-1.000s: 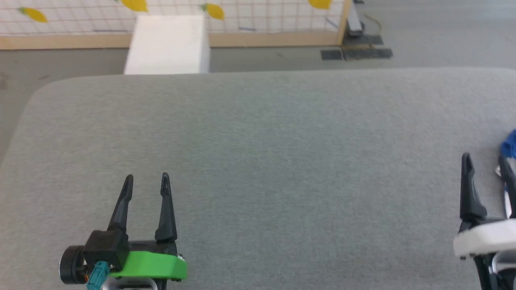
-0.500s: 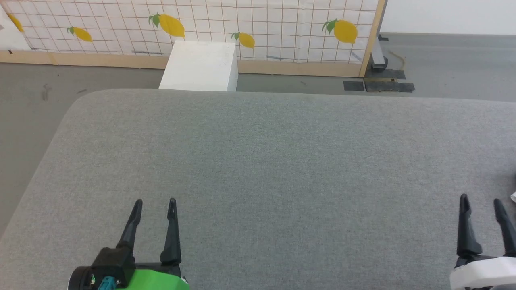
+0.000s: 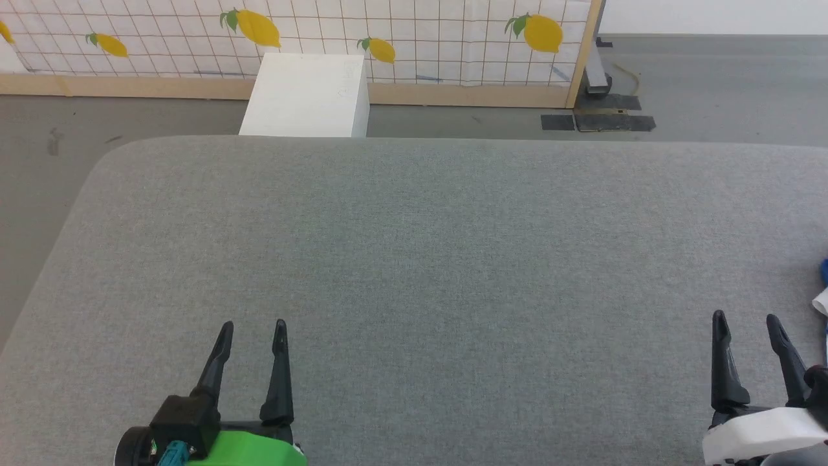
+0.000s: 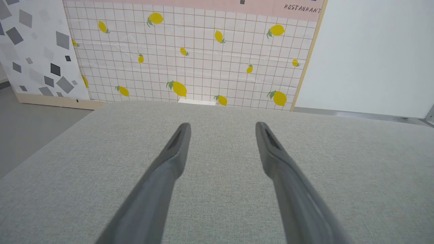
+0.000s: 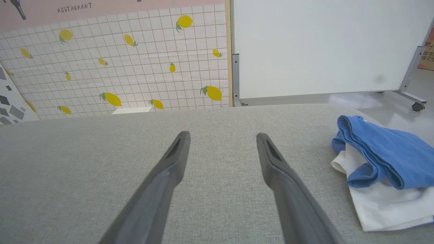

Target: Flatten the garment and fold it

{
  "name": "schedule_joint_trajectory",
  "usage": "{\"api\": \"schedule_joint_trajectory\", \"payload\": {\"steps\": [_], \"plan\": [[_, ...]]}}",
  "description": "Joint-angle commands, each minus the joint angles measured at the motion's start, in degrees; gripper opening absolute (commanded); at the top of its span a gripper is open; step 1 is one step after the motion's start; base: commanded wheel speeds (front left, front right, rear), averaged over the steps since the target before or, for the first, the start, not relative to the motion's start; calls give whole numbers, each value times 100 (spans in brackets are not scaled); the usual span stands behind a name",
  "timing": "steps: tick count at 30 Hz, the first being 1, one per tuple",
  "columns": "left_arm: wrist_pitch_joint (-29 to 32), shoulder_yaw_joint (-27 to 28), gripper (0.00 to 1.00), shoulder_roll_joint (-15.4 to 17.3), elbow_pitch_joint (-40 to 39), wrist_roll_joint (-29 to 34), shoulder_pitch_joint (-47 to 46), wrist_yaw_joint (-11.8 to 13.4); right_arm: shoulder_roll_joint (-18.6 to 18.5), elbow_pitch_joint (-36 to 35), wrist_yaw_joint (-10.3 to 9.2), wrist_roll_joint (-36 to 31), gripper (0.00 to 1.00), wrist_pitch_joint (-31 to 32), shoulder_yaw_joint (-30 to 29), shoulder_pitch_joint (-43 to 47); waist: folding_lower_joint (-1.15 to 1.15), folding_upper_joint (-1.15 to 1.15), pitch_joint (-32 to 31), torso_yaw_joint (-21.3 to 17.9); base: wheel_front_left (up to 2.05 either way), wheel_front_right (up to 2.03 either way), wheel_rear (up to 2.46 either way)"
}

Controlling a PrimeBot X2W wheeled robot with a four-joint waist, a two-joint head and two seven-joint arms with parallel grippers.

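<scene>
Grey fabric table (image 3: 414, 259), lemon-print grid wall (image 3: 420, 39), white box (image 3: 304, 97), grey floor (image 3: 39, 136)

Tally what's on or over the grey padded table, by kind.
Crumpled royal-blue and white jersey garment: 1
Open robot hands with two long dark fingers: 2 (left hand, right hand)
Total: 3

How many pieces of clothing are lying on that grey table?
1: a crumpled blue-and-white garment near the table's right end, just to the right of the open right gripper. More could lie beyond the frame.
</scene>
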Motion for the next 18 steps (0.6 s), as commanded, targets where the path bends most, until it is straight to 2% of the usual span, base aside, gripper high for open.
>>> {"api": "schedule_joint_trajectory", "payload": {"steps": [1,2,3,18], "plan": [[-21,34,100,-44,19,92,-98,-34,7,18,-9,-29,100,-30,26,-105,0,0,-2,-8,0,0,0],[-21,40,100,-57,22,91,-103,-60,7,27,-9,-25,100,-31,35,-113,0,0,-8,-14,0,0,0],[-21,49,0,-67,25,98,-102,-73,7,29,-9,-22,0,-30,41,-115,0,0,-14,-18,0,0,0],[127,50,0,-47,24,100,-57,-46,0,-6,0,-53,0,81,122,-70,0,0,-29,-13,0,0,0]]}}
